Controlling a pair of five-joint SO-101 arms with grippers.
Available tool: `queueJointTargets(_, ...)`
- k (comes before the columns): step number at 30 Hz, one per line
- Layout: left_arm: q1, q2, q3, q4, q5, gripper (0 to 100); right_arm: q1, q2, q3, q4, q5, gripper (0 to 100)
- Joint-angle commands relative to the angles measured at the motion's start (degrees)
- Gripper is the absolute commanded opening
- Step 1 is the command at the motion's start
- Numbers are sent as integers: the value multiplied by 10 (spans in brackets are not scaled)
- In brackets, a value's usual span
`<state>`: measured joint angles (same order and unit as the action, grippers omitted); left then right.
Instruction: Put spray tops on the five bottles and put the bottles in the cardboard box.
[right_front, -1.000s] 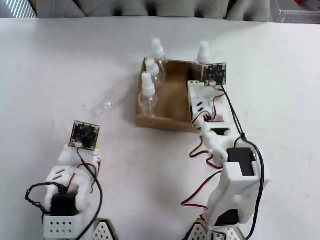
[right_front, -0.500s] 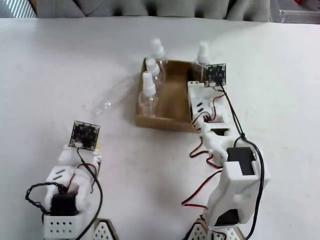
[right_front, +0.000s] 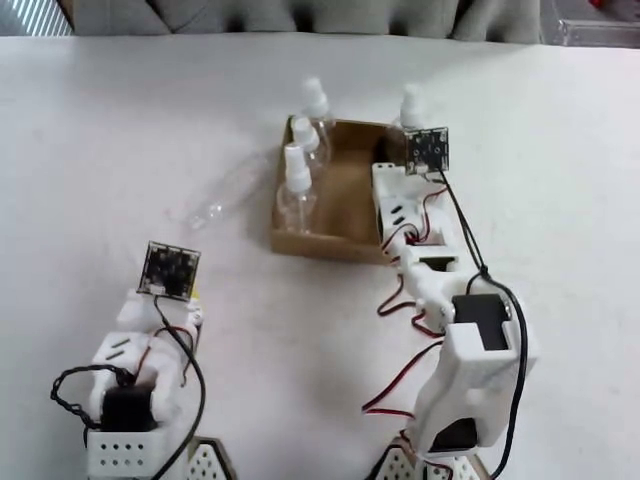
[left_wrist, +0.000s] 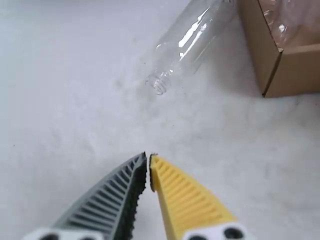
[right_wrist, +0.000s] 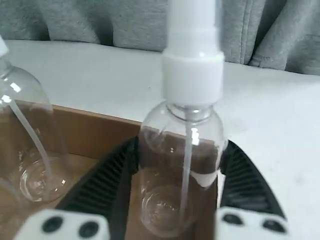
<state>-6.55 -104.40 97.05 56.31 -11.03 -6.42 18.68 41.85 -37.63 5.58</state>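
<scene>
The cardboard box (right_front: 345, 215) lies mid-table. Three clear bottles with white spray tops stand along its left side (right_front: 297, 185), (right_front: 304, 137), (right_front: 316, 103). My right gripper (right_wrist: 178, 150) is shut on a fourth capped bottle (right_wrist: 182, 170), held upright at the box's far right corner (right_front: 409, 108). The box wall (right_wrist: 85, 132) shows behind that bottle. An uncapped clear bottle (left_wrist: 187, 42) lies on its side on the table left of the box (right_front: 222, 197), its open neck toward my left gripper (left_wrist: 149, 159). That gripper is shut and empty, a short way back from the bottle.
Grey fabric hangs beyond the table's far edge (right_wrist: 125, 22). The left arm (right_front: 145, 340) sits near the front left corner, and the right arm's body (right_front: 470, 370) stretches from the front toward the box. Bare white tabletop (right_front: 120, 120) spreads at the far left.
The right gripper has shifted slightly toward the box with the capped bottle in it. The left arm has not moved.
</scene>
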Motion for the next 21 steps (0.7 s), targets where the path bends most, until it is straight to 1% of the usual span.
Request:
queueJointTargets(1, -5, -6, -1, -1, -4, 20, -7, -2, -6, -7, 6, 245)
queueJointTargets(21, -5, -6, -1, 0, -4, 20, -14, -29, -2, -4, 6, 248)
